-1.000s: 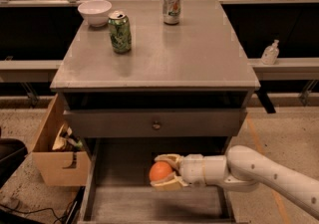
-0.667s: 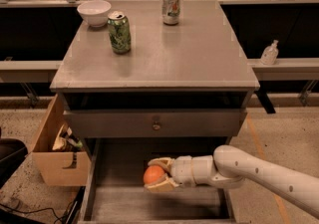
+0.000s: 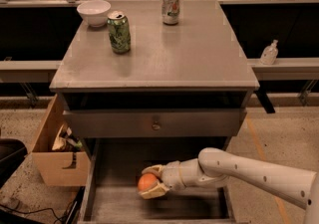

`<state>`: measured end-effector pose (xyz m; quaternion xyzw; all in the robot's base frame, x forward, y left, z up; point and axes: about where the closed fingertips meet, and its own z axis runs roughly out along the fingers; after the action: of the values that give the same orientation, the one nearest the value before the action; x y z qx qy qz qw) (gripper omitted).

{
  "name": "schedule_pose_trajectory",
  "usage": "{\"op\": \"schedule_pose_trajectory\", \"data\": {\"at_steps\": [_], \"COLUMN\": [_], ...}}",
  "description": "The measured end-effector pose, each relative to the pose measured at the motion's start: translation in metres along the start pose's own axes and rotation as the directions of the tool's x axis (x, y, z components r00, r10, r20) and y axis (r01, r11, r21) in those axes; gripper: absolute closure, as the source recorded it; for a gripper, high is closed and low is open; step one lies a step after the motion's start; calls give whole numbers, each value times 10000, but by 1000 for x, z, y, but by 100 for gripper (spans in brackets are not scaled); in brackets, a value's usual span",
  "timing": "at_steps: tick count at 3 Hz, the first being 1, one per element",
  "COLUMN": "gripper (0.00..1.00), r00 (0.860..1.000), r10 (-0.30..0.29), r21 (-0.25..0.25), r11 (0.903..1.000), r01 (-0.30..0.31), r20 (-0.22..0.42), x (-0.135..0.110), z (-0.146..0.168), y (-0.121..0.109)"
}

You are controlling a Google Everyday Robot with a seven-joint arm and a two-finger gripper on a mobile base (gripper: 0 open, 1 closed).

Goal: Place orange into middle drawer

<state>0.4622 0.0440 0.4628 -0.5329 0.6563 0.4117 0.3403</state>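
Gripper (image 3: 151, 183), lower centre of frame, fingers clamped on orange (image 3: 147, 182) above open middle drawer (image 3: 159, 203) floor.

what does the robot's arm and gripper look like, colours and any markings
The arm is a smooth, off-white rounded tube with a bulbous joint and a row of small dark dots along its side. It narrows to a pale wrist and then the gripper, over the middle drawer, which has two stubby cream-coloured fingers. No cables or lettering show.
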Motion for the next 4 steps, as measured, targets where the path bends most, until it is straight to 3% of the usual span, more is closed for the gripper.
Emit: {"op": "schedule_pose_trajectory", "data": {"at_steps": [1, 4], "gripper": [100, 99], "r00": [9981, 9920], "r10": [511, 1140], "r21": [-116, -138], "r11": [9986, 9933], "r01": [-515, -1149], "r20": [-334, -540], "x": [31, 65], "z": [15, 33], "y": [2, 5]}}
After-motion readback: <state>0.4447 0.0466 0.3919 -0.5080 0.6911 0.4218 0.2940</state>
